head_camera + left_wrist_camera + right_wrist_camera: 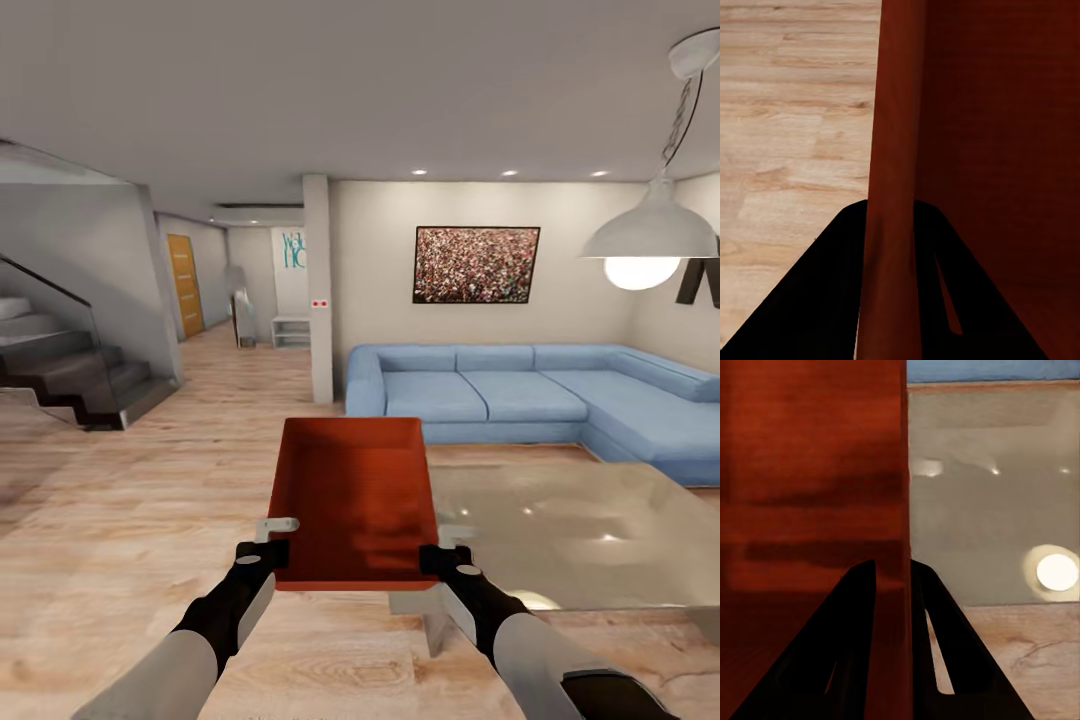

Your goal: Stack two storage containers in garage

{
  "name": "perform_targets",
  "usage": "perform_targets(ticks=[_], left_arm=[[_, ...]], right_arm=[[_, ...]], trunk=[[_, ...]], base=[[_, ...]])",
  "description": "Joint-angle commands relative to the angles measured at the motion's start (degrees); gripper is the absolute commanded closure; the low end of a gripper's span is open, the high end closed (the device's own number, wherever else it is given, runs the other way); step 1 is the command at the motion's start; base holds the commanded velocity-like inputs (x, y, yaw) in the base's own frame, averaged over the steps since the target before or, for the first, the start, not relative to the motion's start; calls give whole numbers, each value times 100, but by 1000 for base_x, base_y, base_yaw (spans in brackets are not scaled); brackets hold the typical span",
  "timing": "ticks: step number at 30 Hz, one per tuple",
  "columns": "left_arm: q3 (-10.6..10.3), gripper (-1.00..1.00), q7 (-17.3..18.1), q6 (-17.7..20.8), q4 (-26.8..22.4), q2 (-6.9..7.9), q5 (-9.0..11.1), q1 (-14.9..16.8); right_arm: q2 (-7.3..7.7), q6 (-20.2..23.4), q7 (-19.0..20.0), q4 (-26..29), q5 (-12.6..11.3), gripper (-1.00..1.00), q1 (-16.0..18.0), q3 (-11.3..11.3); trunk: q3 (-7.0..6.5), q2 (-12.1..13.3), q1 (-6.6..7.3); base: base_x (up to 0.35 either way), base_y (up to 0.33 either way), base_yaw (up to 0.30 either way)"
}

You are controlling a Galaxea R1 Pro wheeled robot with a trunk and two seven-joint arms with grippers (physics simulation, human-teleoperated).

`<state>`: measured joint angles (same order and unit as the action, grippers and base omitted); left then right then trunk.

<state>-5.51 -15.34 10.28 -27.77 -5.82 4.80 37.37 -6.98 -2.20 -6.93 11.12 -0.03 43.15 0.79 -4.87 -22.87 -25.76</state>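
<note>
An orange-red storage container [355, 500] is being held up in front of the robot in the living room, gripped at its near corners by both arms, with its open top facing the head camera. The left gripper [262, 555] is clamped on the container's near-left wall at about 7 o'clock of the bin; in the left wrist view its 2 dark fingers [825, 300] are seen straddling the red wall [896, 187], with light wood plank floor [795, 112] beyond. The right gripper [447, 562] is likewise clamped on the near-right wall at about 5 o'clock, its fingers [952, 652] being shown on either side of the wall [810, 472] in the right wrist view. A glossy grey table [580, 530] is lying just beside the container at 3 o'clock, reflecting lamp light. A blue corner sofa [520, 395] is standing beyond at 1 o'clock, under a framed picture [476, 264]. A white pendant lamp [650, 235] is hanging at 2 o'clock, and a dark staircase [70, 370] is rising at 10 o'clock.
</note>
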Motion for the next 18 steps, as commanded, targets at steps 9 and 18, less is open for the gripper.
perform_targets(ticks=[9,18], left_arm=[[-30,100,-311,44,10,11,47,-1],[-29,100,-312,44,8,11,47,-1]], right_arm=[[47,-237,-494,13,65,100,8,-75],[48,-237,-494,13,71,100,4,-70]], trunk=[[2,-5,-2],[2,-5,-2]], base=[[0,0,288],[0,0,288]])
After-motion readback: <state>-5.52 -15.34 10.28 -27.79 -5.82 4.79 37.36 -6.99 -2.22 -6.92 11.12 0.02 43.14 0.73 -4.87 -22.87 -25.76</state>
